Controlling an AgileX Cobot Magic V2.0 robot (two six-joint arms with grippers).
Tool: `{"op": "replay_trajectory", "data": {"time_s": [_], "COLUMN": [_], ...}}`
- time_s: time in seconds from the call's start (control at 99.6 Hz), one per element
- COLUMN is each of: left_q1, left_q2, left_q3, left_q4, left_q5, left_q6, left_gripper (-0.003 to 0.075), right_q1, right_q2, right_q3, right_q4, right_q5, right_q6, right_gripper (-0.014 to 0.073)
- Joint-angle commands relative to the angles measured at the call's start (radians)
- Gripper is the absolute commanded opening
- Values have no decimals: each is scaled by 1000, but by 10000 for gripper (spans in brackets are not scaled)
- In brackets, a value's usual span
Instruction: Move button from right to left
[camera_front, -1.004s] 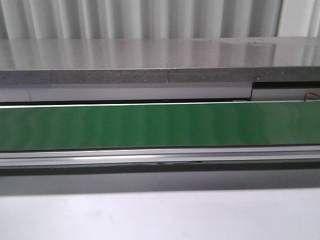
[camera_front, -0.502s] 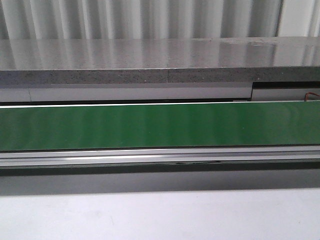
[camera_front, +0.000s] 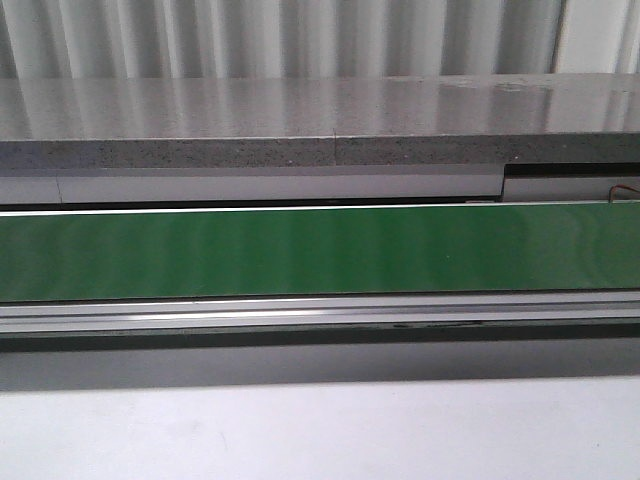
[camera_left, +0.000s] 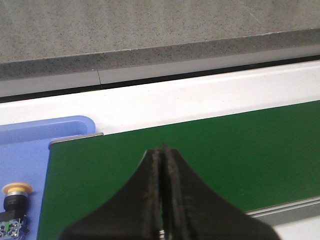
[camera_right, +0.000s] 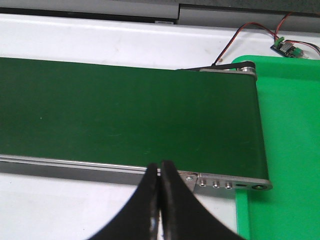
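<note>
The left gripper (camera_left: 163, 190), a pair of black tapered fingers, is pressed fully together with nothing between its tips. It hangs over the dark green conveyor belt (camera_left: 200, 160), close to the belt's end. Just off to one side of those fingers, past the belt's edge, lies a pale blue plastic tray (camera_left: 30, 145), and in it rests the small push-button with a round orange-yellow cap, black collar and blue contact block (camera_left: 14, 205), lying on its side at the very border of the left wrist view.

The right gripper (camera_right: 160, 200), likewise black and tapered, is also closed tight and empty. It sits above the near metal side rail (camera_right: 220, 184) of the same belt, at the opposite end. Beside it spreads a bright green plastic tray (camera_right: 290, 150), and beyond that a small green circuit board with red and black wires (camera_right: 286, 47) sits on the white table (camera_right: 100, 37).
</note>
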Motion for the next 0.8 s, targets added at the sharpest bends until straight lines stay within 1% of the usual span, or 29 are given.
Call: {"op": "replay_trajectory", "data": {"time_s": [0.0,0.121,0.221,0.342,0.442,0.512,0.583,0.633,0.683,0.713,0.793], "left_q1": [-7,-7,-10,-65,-112,-140,-161,-166,-166,-166,-166], "left_q2": [2,2,2,-1,-26,-57,-95,-122,-152,-164,-196], "left_q3": [-28,-23,-4,42,92,134,178,209,238,254,301], "left_q4": [-32,-32,-34,-34,-2,97,271,436,536,565,596], "left_q5": [-61,-65,-123,-268,-382,-467,-530,-558,-574,-576,-576], "left_q6": [-1,-1,-1,-19,-45,-155,-332,-506,-619,-651,-675], "left_gripper": [-20,-20,-20,-20,-20,-20,-20,-20,-20,-20,-20], "right_q1": [1,1,1,1,1,1,1,1,1,1,1], "right_q2": [-5,-5,-5,-5,-5,-5,-5,-5,-5,-5,-5], "right_q3": [-26,-26,-26,-26,-26,-26,-26,-26,-26,-26,-26], "right_q4": [8,8,8,8,8,8,8,8,8,8,8], "right_q5": [-57,-57,-57,-57,-57,-57,-57,-57,-57,-57,-57], "right_q6": [-9,-9,-9,-9,-9,-9,-9,-9,-9,-9,-9], "right_gripper": [-68,-68,-68,-68,-68,-68,-68,-68,-68,-68,-68]}}
